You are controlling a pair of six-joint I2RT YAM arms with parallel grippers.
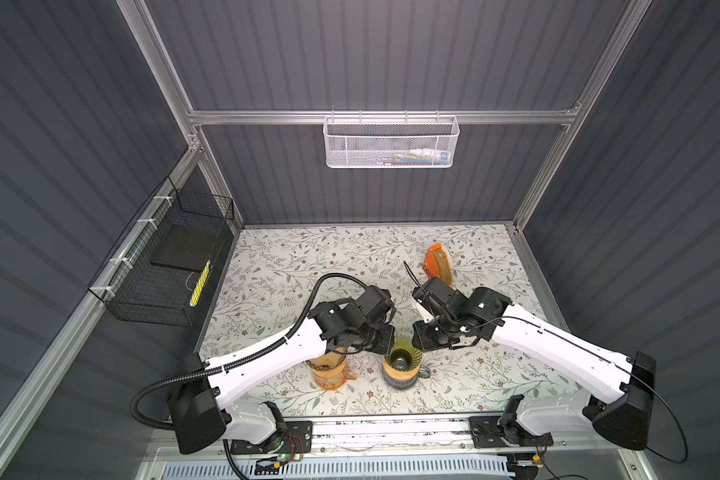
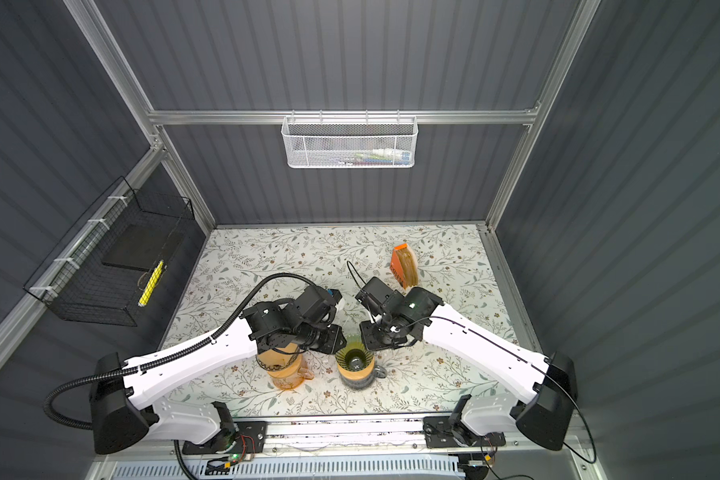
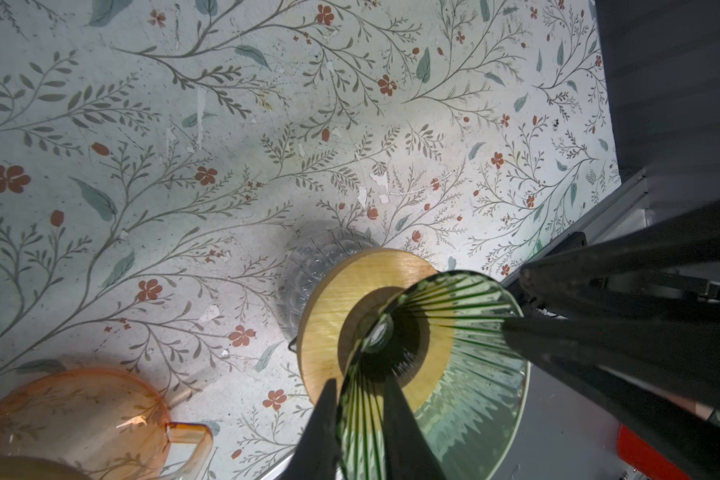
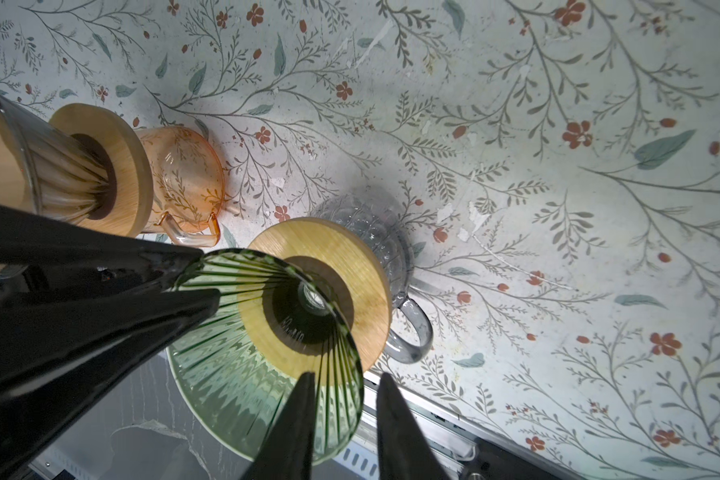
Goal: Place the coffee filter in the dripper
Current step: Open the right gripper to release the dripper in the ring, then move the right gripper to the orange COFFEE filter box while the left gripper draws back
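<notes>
A green ribbed glass dripper [image 1: 400, 358] [image 2: 353, 360] stands on a wooden collar [image 4: 350, 257] over a grey glass server [image 4: 408, 332] near the table's front. Inside it I see only bare glass [image 3: 454, 374]. My left gripper [image 3: 359, 380] [image 1: 388, 344] straddles its rim, one finger inside and one outside, with a narrow gap. My right gripper [image 4: 345, 376] [image 1: 417, 338] straddles the opposite rim, its outer finger clear of the glass. Brown coffee filters stand in an orange pack [image 1: 437, 264] [image 2: 404, 266] at the back right.
Left of the green dripper, under my left arm, an orange glass server [image 1: 329, 372] [image 4: 184, 174] carries a clear dripper [image 4: 46, 162] with a brown paper filter inside. A black wire basket [image 1: 163, 266] hangs on the left wall and a white mesh basket [image 1: 391, 143] on the back wall.
</notes>
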